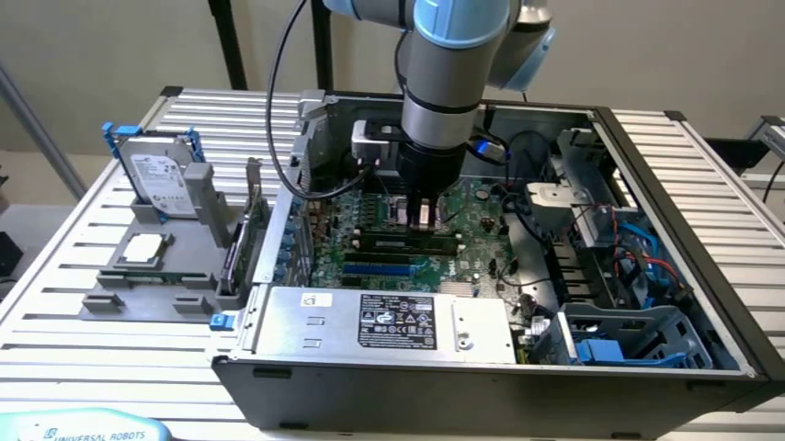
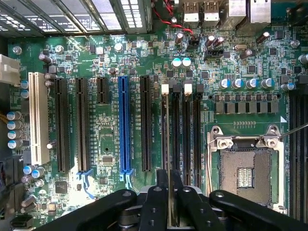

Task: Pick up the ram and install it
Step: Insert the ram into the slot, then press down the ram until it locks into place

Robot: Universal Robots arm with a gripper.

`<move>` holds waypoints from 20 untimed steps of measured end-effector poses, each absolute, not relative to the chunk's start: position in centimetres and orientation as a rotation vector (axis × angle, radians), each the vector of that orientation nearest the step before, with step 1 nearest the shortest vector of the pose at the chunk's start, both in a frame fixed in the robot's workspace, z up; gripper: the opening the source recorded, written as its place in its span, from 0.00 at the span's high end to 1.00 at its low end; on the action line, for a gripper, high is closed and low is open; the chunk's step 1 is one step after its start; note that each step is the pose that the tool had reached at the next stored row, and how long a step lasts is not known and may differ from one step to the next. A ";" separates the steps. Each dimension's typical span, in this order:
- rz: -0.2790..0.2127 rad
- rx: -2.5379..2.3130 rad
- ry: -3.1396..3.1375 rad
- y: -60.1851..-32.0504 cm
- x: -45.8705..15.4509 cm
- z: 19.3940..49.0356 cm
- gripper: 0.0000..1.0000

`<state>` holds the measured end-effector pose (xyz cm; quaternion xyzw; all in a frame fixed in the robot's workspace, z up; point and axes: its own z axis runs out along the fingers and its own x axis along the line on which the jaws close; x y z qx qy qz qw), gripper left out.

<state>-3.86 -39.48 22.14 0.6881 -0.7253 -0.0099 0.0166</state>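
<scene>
The grey, blue-jointed robot arm reaches down into the open black computer case (image 1: 687, 184), which sits on a white slatted bench (image 1: 73, 358). Its black two-finger gripper (image 2: 169, 199) hangs just above the green motherboard (image 2: 106, 130), over the bank of long black memory slots (image 2: 185, 130) beside the empty silver processor socket (image 2: 245, 166). The fingers (image 2: 153, 207) are closed on the ram (image 2: 170, 192), a thin stick seen edge-on, standing upright between them in line with one slot. Its lower edge seems to be at or in the slot, though the wrist view leaves that unclear. Outside the case, toward the bench's edge at the exterior view's left, a grey plastic holder (image 1: 142, 280) carries a silver hard drive in a blue frame (image 1: 160, 175) and a small square silver processor chip (image 1: 145, 246).
</scene>
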 end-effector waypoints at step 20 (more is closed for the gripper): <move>-0.043 2.145 -2.260 -39.5 -3.9 24.1 0.89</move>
